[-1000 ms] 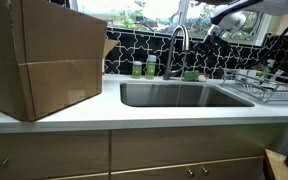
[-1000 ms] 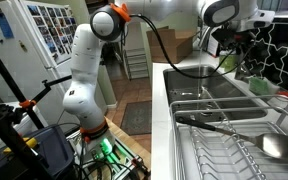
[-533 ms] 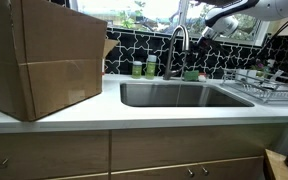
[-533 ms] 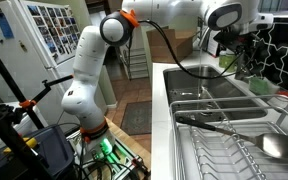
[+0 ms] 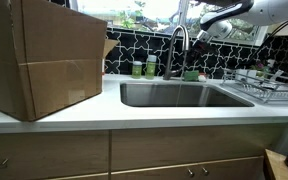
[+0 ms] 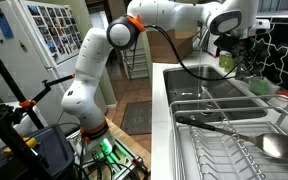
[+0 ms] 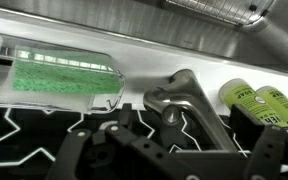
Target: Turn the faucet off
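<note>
The faucet (image 5: 177, 44) is a slim brushed-steel gooseneck that stands behind the sink (image 5: 174, 96). In the wrist view the faucet (image 7: 187, 100) shows from above, with its handle knob near the middle. My gripper (image 5: 200, 34) hangs just to the right of the spout's arch, near its top. It also shows in an exterior view (image 6: 234, 45) above the sink's far end. In the wrist view my gripper (image 7: 174, 158) is open. Its dark fingers (image 7: 82, 150) stand wide apart on either side of the faucet and do not touch it.
A big cardboard box (image 5: 44, 55) fills the counter on the left. Two small green bottles (image 5: 144, 68) stand beside the faucet, also in the wrist view (image 7: 256, 98). A green sponge in a clear tray (image 7: 59, 76) lies behind the sink. A dish rack (image 5: 269, 85) stands on the right.
My gripper has moved left, closer to the faucet's arch. The arm's elbow has swung further over the counter. The faucet has not moved.
</note>
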